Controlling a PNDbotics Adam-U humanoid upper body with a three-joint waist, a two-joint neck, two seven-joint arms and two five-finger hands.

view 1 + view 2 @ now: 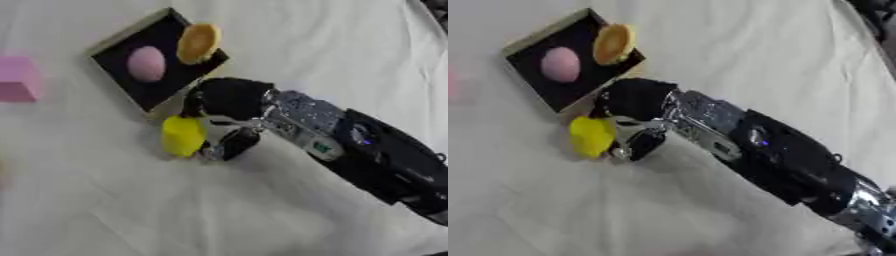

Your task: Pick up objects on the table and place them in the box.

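A shallow black box (pixel 175 80) with a pale rim lies askew at the upper left of the white cloth. Inside it sits a pink egg-shaped object (pixel 146 63), and an orange round object (pixel 199 43) leans on its far edge. My right hand (pixel 229 100) reaches in from the lower right and sits just below the box. Its fingers and thumb are curled around a yellow object (pixel 182 135), held beside the box's near corner. My left hand shows in no view.
A pink block (pixel 17 79) stands on the cloth at the far left. My black and silver right forearm (pixel 367 150) crosses the lower right. White cloth (pixel 105 210) covers the table.
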